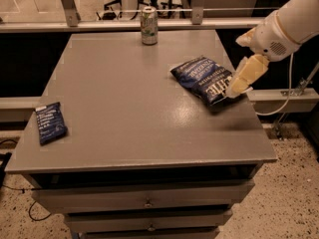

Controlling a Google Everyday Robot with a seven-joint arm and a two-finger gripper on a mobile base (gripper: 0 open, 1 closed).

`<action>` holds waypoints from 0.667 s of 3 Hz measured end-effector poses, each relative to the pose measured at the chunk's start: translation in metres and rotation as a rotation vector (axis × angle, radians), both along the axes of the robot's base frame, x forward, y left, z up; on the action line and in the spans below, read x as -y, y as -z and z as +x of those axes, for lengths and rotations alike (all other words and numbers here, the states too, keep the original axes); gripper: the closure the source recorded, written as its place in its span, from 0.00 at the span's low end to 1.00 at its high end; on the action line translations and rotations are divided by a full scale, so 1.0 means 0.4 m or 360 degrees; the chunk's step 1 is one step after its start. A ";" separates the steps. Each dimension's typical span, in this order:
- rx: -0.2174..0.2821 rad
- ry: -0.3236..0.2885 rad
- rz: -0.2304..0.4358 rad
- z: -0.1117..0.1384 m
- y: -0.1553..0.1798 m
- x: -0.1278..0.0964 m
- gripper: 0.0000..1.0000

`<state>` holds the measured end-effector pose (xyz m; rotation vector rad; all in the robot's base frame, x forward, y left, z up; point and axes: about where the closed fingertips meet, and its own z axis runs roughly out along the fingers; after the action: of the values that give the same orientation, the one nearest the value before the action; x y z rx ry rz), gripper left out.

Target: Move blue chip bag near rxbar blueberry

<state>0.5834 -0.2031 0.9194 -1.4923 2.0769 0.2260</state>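
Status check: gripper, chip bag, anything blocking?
Gripper at right end of blue chip bag. Bag sits right; rxbar blueberry front-left, far apart. Can at back, off the path.

Grey table, upright can at far edge

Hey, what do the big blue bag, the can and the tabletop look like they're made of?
Blue chip bag: likely glossy plastic film, crinkled with bright highlights. Can: probably metal, a rimmed cylinder with sheen. Tabletop: smooth grey, semi-gloss, showing a soft reflection; metal or painted wood, unclear. The gripper sits at the bag's right edge.
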 end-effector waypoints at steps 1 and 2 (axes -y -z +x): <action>-0.0104 0.0095 0.0127 0.076 0.078 0.004 0.00; -0.0178 0.0147 0.0176 0.098 0.115 0.009 0.00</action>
<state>0.6225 -0.2065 0.8734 -1.3422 2.1776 0.3901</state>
